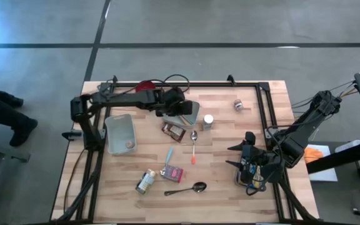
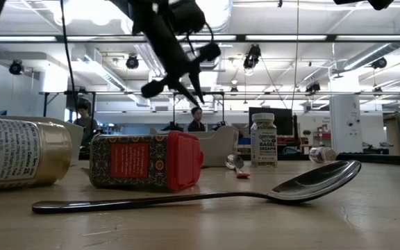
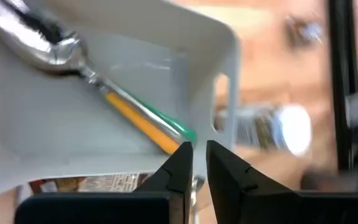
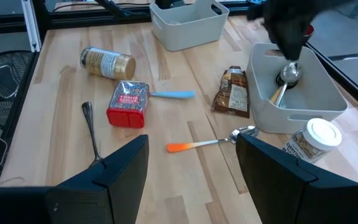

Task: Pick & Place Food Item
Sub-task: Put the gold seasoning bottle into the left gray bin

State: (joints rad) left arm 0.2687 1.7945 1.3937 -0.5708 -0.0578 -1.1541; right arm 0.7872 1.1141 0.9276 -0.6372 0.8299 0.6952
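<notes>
My left gripper (image 3: 198, 152) hovers over a grey bin (image 1: 194, 114) in the middle of the table, slanting down, with only a narrow gap between its fingers and nothing in it. A spoon with a yellow handle and one with a green handle (image 3: 129, 112) lie inside that bin. A brown snack packet (image 4: 233, 92) lies flat beside the bin, and a white-lidded seasoning jar (image 4: 309, 140) stands upright next to it. My right gripper (image 4: 192, 142) waits open above the table's right side (image 1: 235, 156).
A second grey bin (image 1: 120, 133) stands at the left. A red box (image 1: 174, 173), a tin on its side (image 1: 145, 181), a blue-handled utensil (image 1: 169, 155), an orange-handled spoon (image 1: 194, 149) and a large metal spoon (image 1: 186, 189) lie on the near half. A small jar (image 1: 238, 105) lies far right.
</notes>
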